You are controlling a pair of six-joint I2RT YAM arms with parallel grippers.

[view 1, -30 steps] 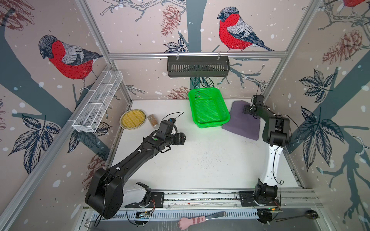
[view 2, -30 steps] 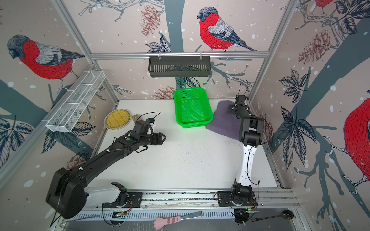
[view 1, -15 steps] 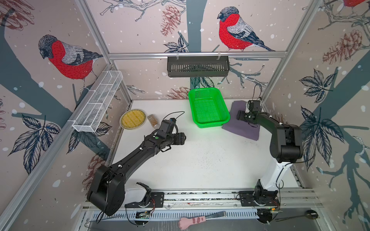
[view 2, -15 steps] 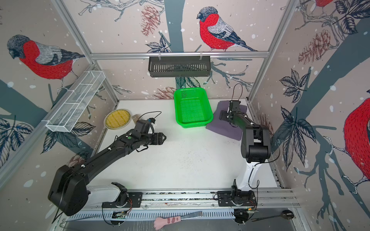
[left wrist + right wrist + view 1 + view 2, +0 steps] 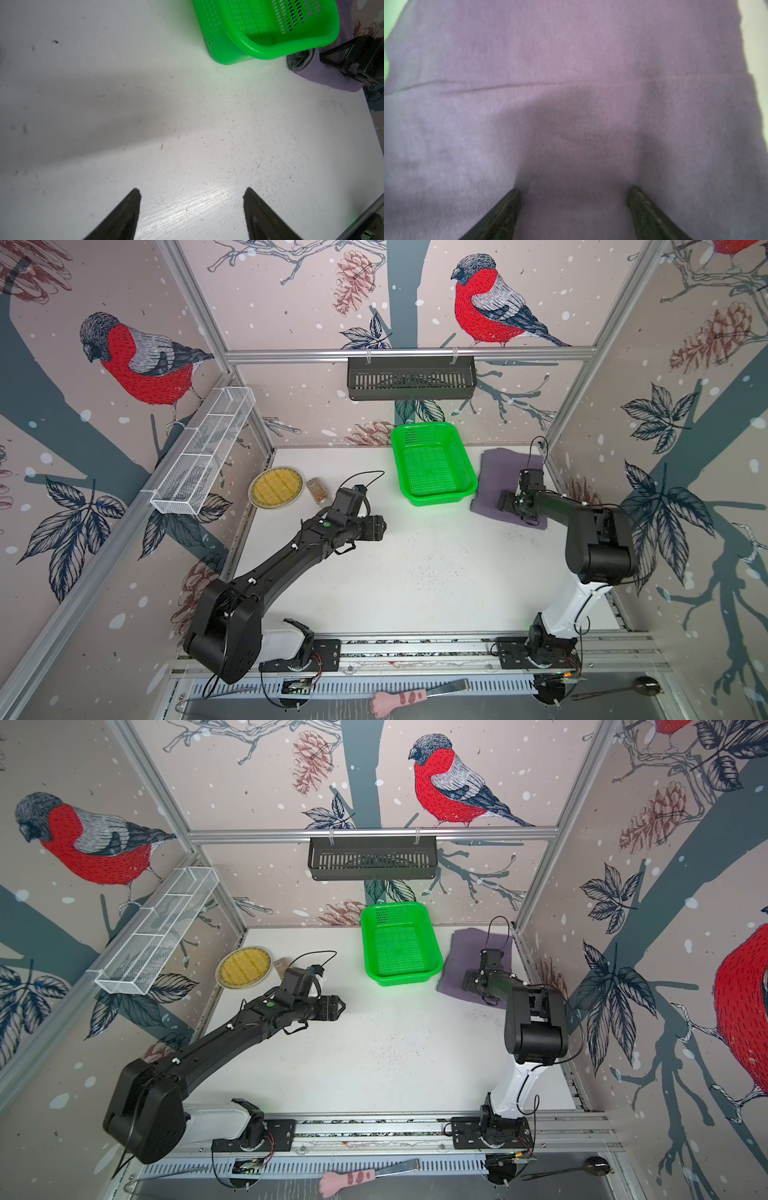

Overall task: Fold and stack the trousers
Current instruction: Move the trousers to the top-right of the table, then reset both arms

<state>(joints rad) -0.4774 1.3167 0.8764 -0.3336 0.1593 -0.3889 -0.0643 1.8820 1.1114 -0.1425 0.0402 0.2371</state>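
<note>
The trousers [image 5: 503, 472] were found folded into a compact purple slab at the far right corner of the table [image 5: 415, 572], just beside the green basket [image 5: 436, 497] (layered edges were seen in the left wrist view). The right gripper [image 5: 574, 193] was held low over the cloth, jaws spread, nothing pinched. The left gripper [image 5: 191, 192] was poised above bare table, likewise spread and empty. Folding was judged finished; a clean lift away, with no fold snagged, was called for next.

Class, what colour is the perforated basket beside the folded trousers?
Bright green. The basket shows best in a top view.
</note>
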